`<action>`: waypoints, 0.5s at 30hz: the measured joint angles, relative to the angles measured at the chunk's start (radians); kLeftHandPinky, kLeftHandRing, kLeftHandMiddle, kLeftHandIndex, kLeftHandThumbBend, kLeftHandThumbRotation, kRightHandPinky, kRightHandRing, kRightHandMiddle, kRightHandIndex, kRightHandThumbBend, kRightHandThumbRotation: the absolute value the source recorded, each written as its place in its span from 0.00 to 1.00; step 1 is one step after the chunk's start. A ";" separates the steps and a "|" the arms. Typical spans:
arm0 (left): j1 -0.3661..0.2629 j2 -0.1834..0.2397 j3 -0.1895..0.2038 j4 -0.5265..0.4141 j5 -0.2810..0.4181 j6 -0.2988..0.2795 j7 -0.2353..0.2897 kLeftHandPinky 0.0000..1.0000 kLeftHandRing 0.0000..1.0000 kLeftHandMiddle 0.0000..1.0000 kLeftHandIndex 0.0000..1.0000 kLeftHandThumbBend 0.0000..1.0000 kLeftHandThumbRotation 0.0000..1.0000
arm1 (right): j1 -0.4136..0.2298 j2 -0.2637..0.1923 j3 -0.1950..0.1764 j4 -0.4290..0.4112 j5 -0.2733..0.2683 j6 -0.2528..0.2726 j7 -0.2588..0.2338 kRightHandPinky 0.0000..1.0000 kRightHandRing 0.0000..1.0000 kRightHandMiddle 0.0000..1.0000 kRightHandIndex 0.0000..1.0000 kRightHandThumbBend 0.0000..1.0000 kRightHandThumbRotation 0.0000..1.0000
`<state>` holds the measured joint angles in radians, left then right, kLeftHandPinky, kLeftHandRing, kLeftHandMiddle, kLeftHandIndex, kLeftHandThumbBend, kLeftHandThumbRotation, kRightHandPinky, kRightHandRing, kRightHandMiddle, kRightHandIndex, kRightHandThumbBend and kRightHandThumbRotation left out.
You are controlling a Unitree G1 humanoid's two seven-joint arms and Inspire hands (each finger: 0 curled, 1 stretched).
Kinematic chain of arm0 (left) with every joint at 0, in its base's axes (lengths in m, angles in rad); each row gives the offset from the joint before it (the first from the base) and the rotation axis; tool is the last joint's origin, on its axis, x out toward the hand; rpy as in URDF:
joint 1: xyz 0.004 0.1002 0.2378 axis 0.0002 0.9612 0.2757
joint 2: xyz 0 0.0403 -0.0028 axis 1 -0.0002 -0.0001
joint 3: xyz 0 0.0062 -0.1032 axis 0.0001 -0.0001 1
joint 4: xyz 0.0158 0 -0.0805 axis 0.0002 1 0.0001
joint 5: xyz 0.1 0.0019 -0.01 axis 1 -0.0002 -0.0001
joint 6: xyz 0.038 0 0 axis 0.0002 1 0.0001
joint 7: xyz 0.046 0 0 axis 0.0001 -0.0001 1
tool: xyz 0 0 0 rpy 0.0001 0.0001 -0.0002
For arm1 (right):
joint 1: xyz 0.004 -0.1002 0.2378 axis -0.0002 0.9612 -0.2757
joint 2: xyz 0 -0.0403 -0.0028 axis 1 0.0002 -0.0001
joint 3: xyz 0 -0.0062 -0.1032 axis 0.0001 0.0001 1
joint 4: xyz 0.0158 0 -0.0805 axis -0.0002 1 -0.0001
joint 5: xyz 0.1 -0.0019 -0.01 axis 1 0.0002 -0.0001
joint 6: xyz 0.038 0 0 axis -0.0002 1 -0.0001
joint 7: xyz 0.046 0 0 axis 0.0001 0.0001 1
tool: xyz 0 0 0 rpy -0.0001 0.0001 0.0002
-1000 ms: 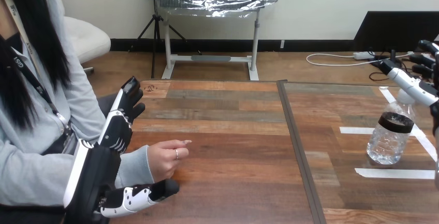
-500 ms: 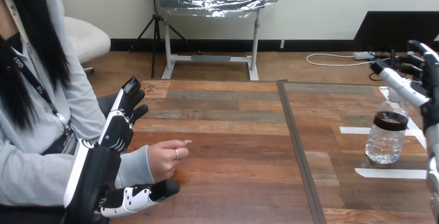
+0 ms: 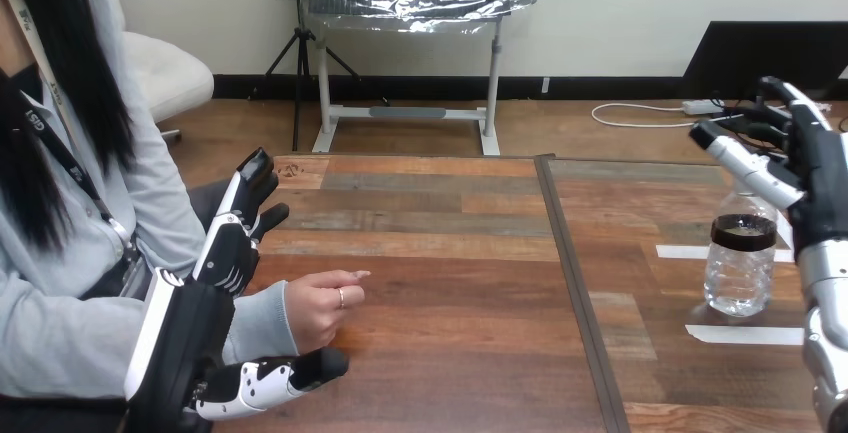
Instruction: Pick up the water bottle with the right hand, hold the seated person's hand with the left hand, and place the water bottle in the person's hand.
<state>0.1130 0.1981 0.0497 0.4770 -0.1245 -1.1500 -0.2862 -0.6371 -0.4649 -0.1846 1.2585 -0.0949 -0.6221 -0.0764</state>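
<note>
Water bottle (image 3: 741,263) stands upright on the right part of the worktop (image 3: 450,283), between two white tape strips (image 3: 745,334). It is clear-walled, with a dark band near its shoulder. I read it as not yet picked up, since its base rests on the wood and nothing wraps its body. My right robot hand (image 3: 822,178) hangs just to the right of its top, fingers (image 3: 740,156) stretched out and spread, holding nothing. One finger crosses in front of the bottle's top, so I cannot tell whether it touches the top or passes clear.

Across the worktop, well apart from the bottle, the person's hand (image 3: 320,305) lies on the wood in a loose fist. My left robot hand (image 3: 215,273) sits at the grey sleeve behind it. Its fingers run straight along the sleeve's far side, its thumb (image 3: 275,378) lies on the near side, and the forearm passes between them. Nothing is curled round the wrist, so I count this robot hand as open, bracketing the arm rather than gripping it.

My judgement of progress is that none of the three steps is finished. The grasp looks ready to begin, the hold on the person is at best half made, and the handover waits on both. The person's fist would also need to open to receive the bottle.
</note>
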 measured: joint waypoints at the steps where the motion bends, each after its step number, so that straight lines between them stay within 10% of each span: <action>1: -0.001 0.000 0.000 0.000 0.001 0.000 0.000 0.91 0.99 1.00 0.99 1.00 0.55 | 0.003 0.001 0.002 -0.002 0.000 -0.004 0.000 0.72 0.83 0.83 0.90 0.99 0.52; 15: -0.007 0.000 0.002 0.001 0.011 0.001 -0.001 0.93 0.99 1.00 0.99 1.00 0.55 | 0.059 0.032 0.016 -0.065 0.007 -0.050 0.019 0.73 0.82 0.82 0.90 0.95 0.51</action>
<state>0.1059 0.1982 0.0518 0.4776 -0.1139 -1.1489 -0.2872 -0.5778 -0.4326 -0.1681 1.1940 -0.0875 -0.6719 -0.0576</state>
